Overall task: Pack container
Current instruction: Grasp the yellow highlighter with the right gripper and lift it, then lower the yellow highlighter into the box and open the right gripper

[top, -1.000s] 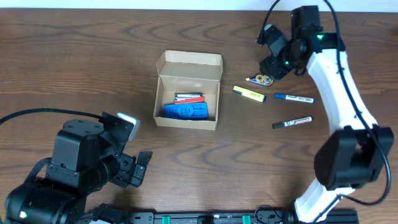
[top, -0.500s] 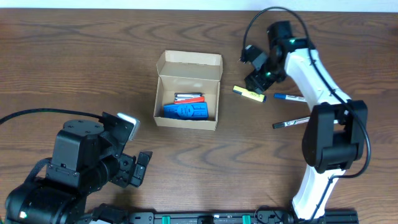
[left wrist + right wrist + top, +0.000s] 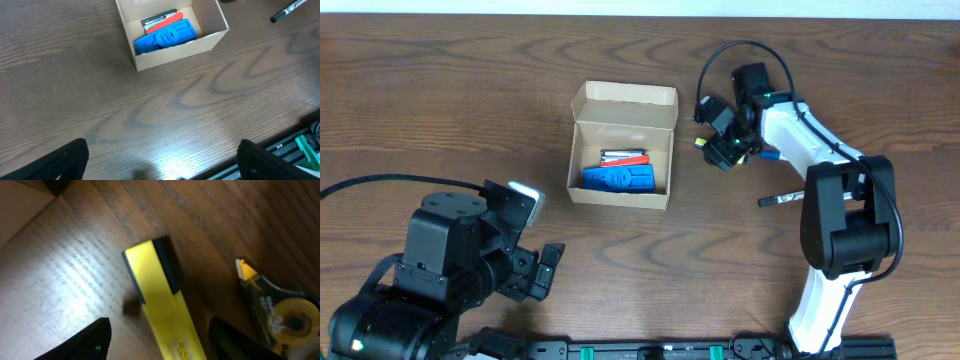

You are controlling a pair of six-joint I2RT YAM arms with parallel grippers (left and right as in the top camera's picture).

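Observation:
The container (image 3: 623,145) is a tan cardboard box, lid flap open at the back, holding a blue object (image 3: 618,178) and a red-and-white item; it also shows in the left wrist view (image 3: 170,30). My right gripper (image 3: 725,148) is open and low over a yellow highlighter (image 3: 160,300), one finger (image 3: 90,340) on each side of it, not closed on it. Only the highlighter's ends show from overhead. My left gripper (image 3: 545,270) is open and empty near the table's front edge, well short of the box.
A clear tape dispenser with yellow tip (image 3: 280,315) lies right beside the highlighter. A blue pen (image 3: 772,155) is partly hidden by the right arm. A black marker (image 3: 790,197) lies further front right, also in the left wrist view (image 3: 287,10).
My right gripper has moved left and down from the tape dispenser to the yellow highlighter and now straddles it. The left arm and the box have not moved.

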